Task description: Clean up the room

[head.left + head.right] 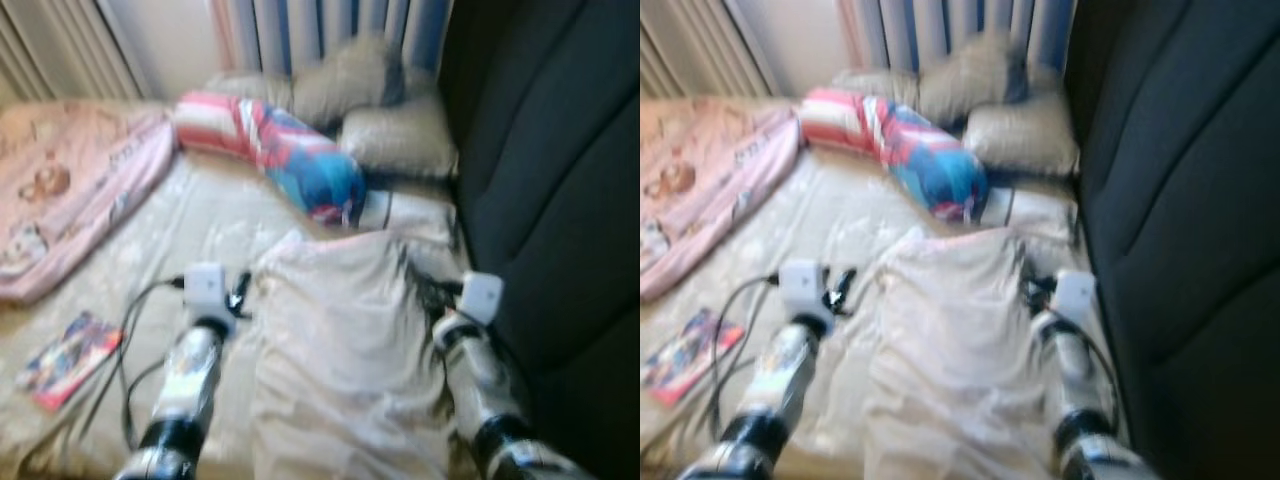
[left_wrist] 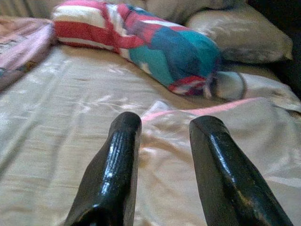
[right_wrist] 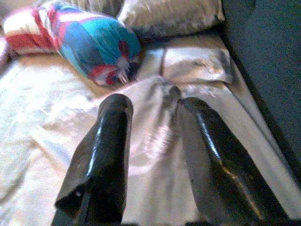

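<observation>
You are early in the tidying: from the left, the pink blanket (image 1: 70, 190) lies rumpled, the magazine (image 1: 68, 358) sits loose on the bed (image 1: 190, 215), and both grippers, left gripper (image 2: 162, 136) and right gripper (image 3: 153, 117), hover with fingers spread and empty over the crumpled cream sheet (image 1: 340, 340).
</observation>
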{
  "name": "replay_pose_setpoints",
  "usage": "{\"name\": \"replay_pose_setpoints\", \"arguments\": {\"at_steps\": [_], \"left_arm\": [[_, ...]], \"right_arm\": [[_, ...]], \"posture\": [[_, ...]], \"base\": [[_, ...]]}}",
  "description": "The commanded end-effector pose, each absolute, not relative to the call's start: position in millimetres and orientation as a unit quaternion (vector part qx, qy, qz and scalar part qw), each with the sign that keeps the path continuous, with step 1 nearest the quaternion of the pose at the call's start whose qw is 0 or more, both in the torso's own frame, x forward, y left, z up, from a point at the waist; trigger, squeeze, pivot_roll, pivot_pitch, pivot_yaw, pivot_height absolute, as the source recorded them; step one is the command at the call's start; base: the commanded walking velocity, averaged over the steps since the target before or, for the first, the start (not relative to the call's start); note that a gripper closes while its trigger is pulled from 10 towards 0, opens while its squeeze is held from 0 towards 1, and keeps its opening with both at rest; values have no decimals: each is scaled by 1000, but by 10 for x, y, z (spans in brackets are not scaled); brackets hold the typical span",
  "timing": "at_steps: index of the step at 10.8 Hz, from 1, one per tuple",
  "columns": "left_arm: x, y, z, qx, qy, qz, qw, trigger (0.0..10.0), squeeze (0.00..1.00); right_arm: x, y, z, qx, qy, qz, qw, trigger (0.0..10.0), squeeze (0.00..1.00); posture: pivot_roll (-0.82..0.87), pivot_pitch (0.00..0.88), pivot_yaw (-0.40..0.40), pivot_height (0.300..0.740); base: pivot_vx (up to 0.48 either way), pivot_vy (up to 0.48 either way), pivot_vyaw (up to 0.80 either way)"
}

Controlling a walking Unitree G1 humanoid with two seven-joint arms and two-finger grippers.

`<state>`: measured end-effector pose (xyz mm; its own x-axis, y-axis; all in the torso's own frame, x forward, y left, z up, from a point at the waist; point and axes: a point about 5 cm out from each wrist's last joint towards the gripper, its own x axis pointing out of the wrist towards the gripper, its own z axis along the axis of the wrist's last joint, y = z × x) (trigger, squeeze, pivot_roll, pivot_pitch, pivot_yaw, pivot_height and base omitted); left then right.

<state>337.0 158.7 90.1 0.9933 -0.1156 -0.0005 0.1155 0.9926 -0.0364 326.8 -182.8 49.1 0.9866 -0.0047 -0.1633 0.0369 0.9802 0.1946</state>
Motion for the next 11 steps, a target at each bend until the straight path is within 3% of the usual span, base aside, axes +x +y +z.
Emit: {"name": "replay_pose_setpoints", "arguments": {"at_steps": [1, 4, 7, 11], "left_arm": [[3340, 1709, 807, -22, 28, -43, 998, 10000, 0], [3489, 1738, 892, -63, 38, -38, 997, 10000, 0], [3544, 1600, 1000, 0, 11, -99, 995, 10000, 0], [3458, 1691, 910, -11, 3, -75, 997, 10000, 0]], "right_arm": [[3264, -1766, 456, 98, 96, -3, 991, 10000, 0], [3373, -1808, 559, 91, 98, -10, 991, 10000, 0], [3453, -1860, 709, 86, 60, -43, 994, 10000, 0], [3396, -2149, 698, 52, 65, -76, 994, 10000, 0]], "posture": [[78, 98, 8, 740], [85, 122, -3, 740], [94, 128, -10, 740], [82, 123, -31, 740]], "base": [[0, 0, 0], [0, 0, 0], [0, 0, 0], [0, 0, 0]]}}
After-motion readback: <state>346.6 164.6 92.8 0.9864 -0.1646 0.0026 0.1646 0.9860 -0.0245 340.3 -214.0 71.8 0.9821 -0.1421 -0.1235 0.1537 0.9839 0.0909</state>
